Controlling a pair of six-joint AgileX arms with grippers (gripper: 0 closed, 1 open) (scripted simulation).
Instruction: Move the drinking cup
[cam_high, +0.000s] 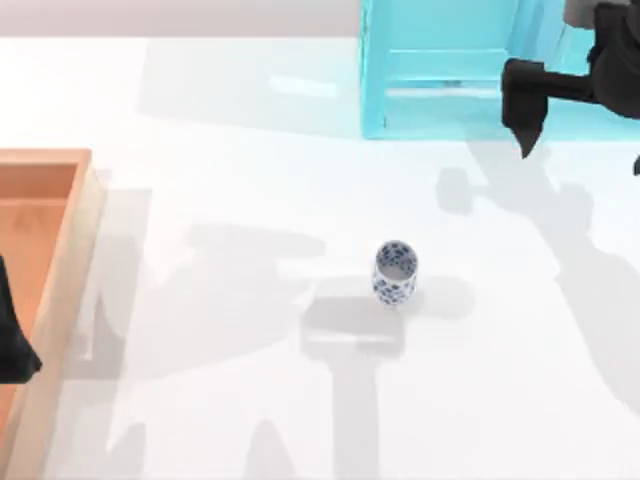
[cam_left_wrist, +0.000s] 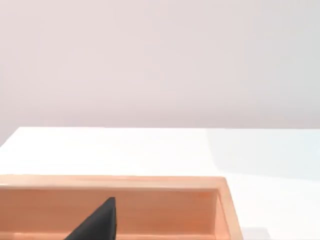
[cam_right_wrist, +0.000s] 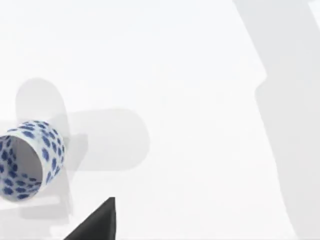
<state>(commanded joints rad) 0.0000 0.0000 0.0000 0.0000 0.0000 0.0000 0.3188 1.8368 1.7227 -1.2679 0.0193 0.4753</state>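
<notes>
Drinking cup (cam_high: 395, 272) upright on the white table (cam_high: 250, 400), a little right of the middle, mouth open upward, free on all sides, touched by nothing. Same cup (cam_right_wrist: 29, 160) also in the right wrist view, cut by the picture edge, white with blue flower marks. Only soft shadows on the table around it, nothing between it and either arm. Far behind it, at the back right, a light blue frame-like stand (cam_high: 440, 70), cut off at the top edge, its exact kind hard to tell. Right gripper (cam_high: 527, 105) high in front of this stand, well apart from the cup, dark, partly out of frame; open or closed: cannot tell. At the left edge, a wooden tray (cam_high: 70, 260) with low walls, inside bare as far as visible, partly cut off. Left gripper (cam_high: 12, 345) over this tray, only a dark tip visible, state of the pincer: cannot tell.
</notes>
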